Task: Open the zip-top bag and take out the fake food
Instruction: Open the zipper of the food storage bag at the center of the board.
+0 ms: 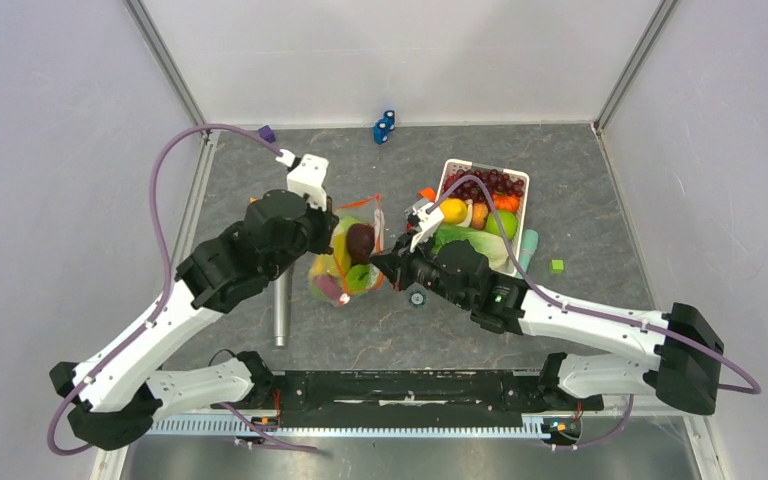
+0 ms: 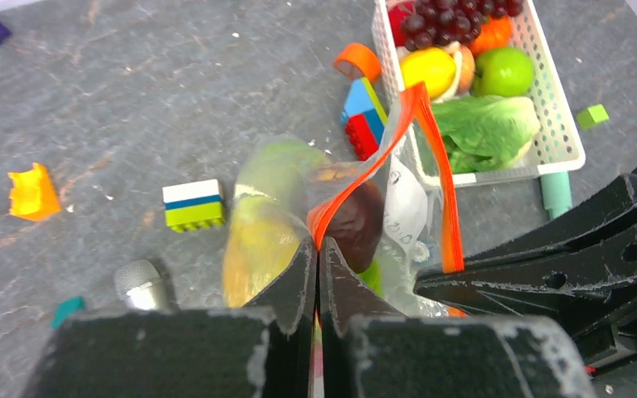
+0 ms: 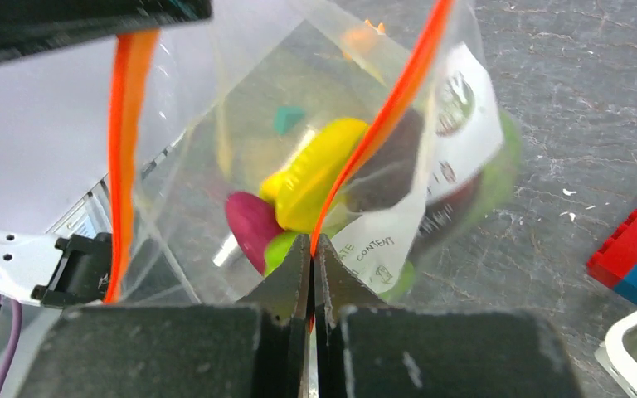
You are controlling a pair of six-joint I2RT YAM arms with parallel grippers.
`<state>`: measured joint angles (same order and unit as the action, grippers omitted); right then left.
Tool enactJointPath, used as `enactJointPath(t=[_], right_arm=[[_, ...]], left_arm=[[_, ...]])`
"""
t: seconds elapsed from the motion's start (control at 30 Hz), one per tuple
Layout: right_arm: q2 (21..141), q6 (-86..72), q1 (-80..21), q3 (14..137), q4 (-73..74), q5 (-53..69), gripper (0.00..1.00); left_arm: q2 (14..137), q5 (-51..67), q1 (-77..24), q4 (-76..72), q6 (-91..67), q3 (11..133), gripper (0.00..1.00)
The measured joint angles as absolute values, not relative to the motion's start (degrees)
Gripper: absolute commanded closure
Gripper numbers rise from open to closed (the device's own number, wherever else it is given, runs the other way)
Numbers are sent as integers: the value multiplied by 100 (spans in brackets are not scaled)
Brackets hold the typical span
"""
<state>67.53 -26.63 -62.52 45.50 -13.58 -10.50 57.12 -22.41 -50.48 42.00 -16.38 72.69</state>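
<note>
A mottled grey table (image 1: 600,200) walled in by white panels (image 1: 60,100) fills the overhead view. Toward 10 o'clock from its centre a purple block (image 1: 267,132) lies near the back-left corner, and toward 8 o'clock a silver cylinder (image 1: 281,310) lies beside the left arm. The left gripper (image 2: 317,249) is closed, its jaws pinching the 9 o'clock lip of the zip-top bag (image 1: 350,262), which sits near the table's centre. The two halves of its orange zipper strip (image 3: 398,99) stand apart, so the mouth is open. The fake food (image 3: 315,178) is inside the bag: a yellow corn cob, a magenta sweet potato (image 3: 251,224), a dark eggplant (image 2: 357,220) and green pieces. At 12 o'clock a pair of blue blocks (image 1: 385,126) rests by the back wall. The right gripper (image 3: 311,245) is likewise closed, clamping the bag's 3 o'clock lip on the strip. Toward 2 o'clock stands a white basket (image 1: 523,178) holding dark grapes (image 1: 490,183) and lettuce (image 2: 485,128), and past it at 3 o'clock lies a small green cube (image 1: 557,266)
</note>
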Motion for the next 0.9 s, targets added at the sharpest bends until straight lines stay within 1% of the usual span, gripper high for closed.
enactJointPath(t=[0.17,0.3,0.4,0.5,0.7,0.77,0.9], right_arm=[[6925,-2827,-6252,4394,-1723,-1234,100],[6853,-2971,-6250,3739,-1907,-1551,100],[6768,-3022,-6243,3159,-1769,-1868,98],[6628,-3052,-6235,2851,-1487,-2178,91],[6018,-2995,-6235,2670,-1164,-2469,69],[5846,-2919,-6222,2670,-1160,-2427,65],[5658,-2751,-6217,2720,-1127,-2134,60]], left_arm=[[5675,-2252,-4856,4268,-1498,7319,98],[5767,-2174,-4849,4010,-1511,6735,98],[5972,-2032,-4849,3809,-1584,6176,98],[6143,-1900,-4849,3636,-1699,5830,98],[6176,-1728,-4849,3330,-1817,5736,98],[6178,-1632,-4849,3260,-1846,5736,98],[6215,-1433,-4849,3221,-1863,5736,98]])
